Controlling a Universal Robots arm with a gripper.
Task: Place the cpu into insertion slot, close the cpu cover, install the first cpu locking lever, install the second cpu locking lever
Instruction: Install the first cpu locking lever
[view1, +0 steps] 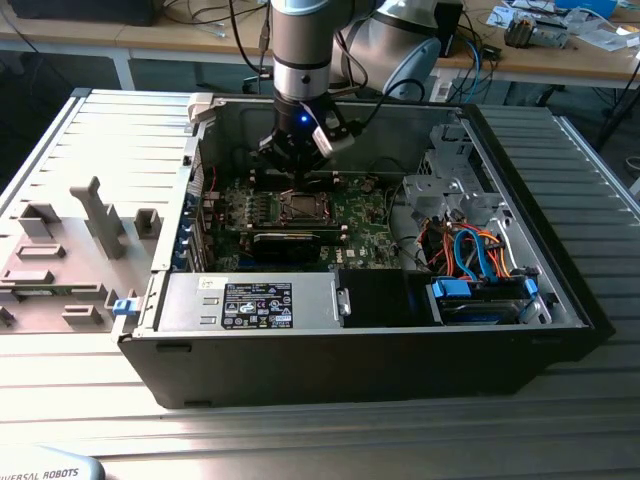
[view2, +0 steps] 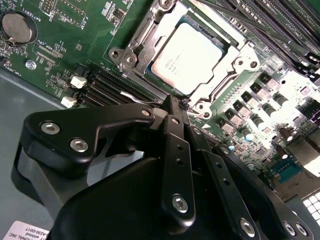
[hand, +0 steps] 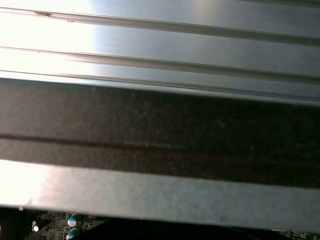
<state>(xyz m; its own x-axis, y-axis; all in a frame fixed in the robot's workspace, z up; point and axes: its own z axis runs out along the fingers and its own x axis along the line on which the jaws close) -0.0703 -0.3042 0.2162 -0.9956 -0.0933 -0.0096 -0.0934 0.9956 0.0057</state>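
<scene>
Over the green motherboard inside the open case, the tool hangs with its black fingers pressed together, pinching nothing that shows; in the second wrist view their tips meet just beside one corner of the slot. Next to those tips, the cpu sits in the slot, silver top up, and the cover lies down around it, its window framing the chip. A thin wire lever runs close by the tips along the slot's edge; whether it is latched I cannot tell. In the exterior view the tool stands over the far edge of the slot, the arm rising straight above it. Farther out, a coin cell and dark memory slots sit on the board. Beyond the case, grey fixtures rest on the ribbed counter.
</scene>
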